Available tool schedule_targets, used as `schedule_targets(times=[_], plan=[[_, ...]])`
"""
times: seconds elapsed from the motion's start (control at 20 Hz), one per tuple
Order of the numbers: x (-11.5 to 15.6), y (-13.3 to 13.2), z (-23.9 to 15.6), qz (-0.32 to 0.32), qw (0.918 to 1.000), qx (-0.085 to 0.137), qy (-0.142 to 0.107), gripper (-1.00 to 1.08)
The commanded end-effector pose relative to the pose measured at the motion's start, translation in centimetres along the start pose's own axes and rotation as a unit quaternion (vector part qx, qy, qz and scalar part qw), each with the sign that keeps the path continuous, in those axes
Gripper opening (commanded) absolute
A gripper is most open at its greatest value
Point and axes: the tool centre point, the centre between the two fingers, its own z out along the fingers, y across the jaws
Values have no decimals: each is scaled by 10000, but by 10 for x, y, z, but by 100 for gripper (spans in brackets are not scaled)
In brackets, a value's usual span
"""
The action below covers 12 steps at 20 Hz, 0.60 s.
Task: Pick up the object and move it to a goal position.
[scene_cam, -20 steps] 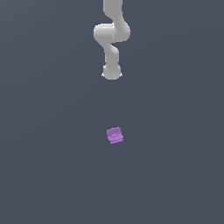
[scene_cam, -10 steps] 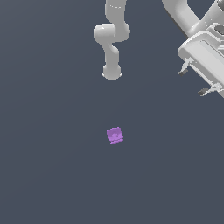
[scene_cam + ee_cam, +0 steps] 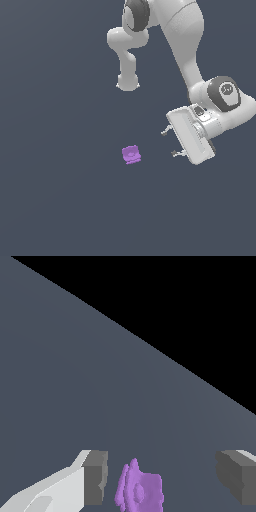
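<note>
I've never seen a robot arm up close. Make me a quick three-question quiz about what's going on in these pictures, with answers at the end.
1. True or false: the end effector is already gripping the purple object.
2. In the exterior view, on which side of the purple object is the end effector: A) the view's left, B) the view's right?
3. Fill in: in the wrist view, the purple object shows between the two ______.

Key:
1. False. It is open and apart from the object.
2. B.
3. fingertips.
</note>
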Motion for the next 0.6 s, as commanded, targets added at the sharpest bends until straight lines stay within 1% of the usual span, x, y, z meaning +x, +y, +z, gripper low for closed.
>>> schedule_targets(times=[0.0, 0.25, 0.4, 0.55], plan=[[-30, -8, 35, -73, 9996, -250, -85, 68], [-76, -15, 86, -192, 9977, -605, -242, 68], [-94, -16, 106, -239, 9965, -744, -310, 68], [-107, -16, 118, -268, 9955, -832, -355, 68]])
